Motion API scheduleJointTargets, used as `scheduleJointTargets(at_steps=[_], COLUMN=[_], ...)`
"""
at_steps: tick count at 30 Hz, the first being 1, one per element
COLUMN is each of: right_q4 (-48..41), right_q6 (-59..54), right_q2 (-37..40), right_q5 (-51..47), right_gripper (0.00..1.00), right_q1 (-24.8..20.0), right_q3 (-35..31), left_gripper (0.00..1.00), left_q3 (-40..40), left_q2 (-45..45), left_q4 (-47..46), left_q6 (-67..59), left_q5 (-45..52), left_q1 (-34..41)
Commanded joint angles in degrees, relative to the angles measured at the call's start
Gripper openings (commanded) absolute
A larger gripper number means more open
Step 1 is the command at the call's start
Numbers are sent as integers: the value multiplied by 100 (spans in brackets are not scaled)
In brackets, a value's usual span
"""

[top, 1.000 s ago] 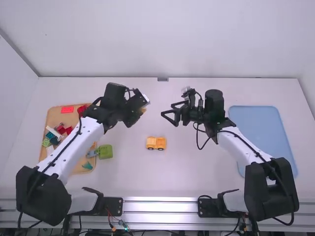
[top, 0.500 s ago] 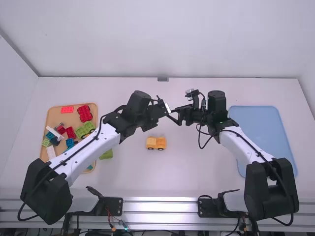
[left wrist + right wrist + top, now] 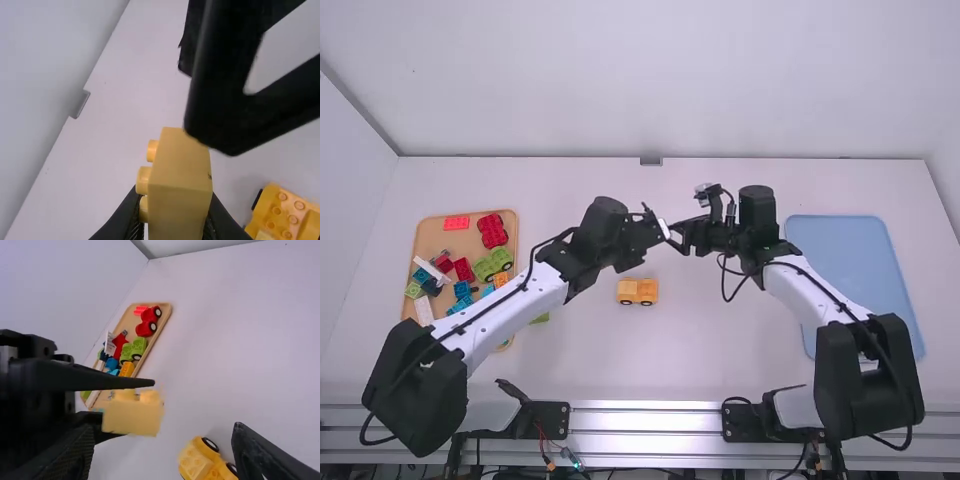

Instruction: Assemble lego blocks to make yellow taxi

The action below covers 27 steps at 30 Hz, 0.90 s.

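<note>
Over on the left side of the white worktop (image 3: pixel 580 360) there's a light wooden tray (image 3: pixel 435 240) of spare parts, including a red wheeled block (image 3: pixel 492 230) and a green wheeled block (image 3: pixel 492 264), so plenty of stuff that isn't obviously taxi material. Next along, the left gripper (image 3: pixel 175 197) has its fingers pinched on a small yellow plastic brick with round studs, held up in the air (image 3: pixel 180 160). That's the big change: a second ago it was well apart from the other arm, and now it's swung in right beside it. Just below the meeting point, closer to the arms' bases, is the yellow studded car base with black wheels (image 3: pixel 638 291), upright on the worktop and in the same spot as before. Then the right gripper (image 3: pixel 162 432), fingers spread wide, with the brick near them. Looks like a handover or a regrip to me, so the brick probably isn't going on the car just yet. I'd worry about a tilted grab or a drop there. Far right, a flat pale blue tray (image 3: pixel 850 260).
</note>
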State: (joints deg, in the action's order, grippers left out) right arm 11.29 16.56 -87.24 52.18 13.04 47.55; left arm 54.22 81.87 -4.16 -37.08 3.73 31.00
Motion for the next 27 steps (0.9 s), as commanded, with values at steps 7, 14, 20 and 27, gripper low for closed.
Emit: scheduleJointTargets(at_steps=[7, 14, 20, 27], right_q4=[481, 431, 433, 426], right_q6=[271, 293, 271, 295], right_q2=[-428, -428, -428, -428], right_q5=[348, 337, 229, 50], right_gripper=[72, 69, 67, 56], right_q1=[214, 214, 372, 496], right_q3=[162, 155, 155, 155], left_gripper=[2, 1, 1, 1], left_q3=[-85, -420, -597, -597], left_q2=[-22, -22, -22, -22], left_q4=[26, 632, 986, 1027], left_q6=[50, 87, 173, 170], left_q5=[330, 293, 332, 289], left_q1=[50, 50, 90, 164])
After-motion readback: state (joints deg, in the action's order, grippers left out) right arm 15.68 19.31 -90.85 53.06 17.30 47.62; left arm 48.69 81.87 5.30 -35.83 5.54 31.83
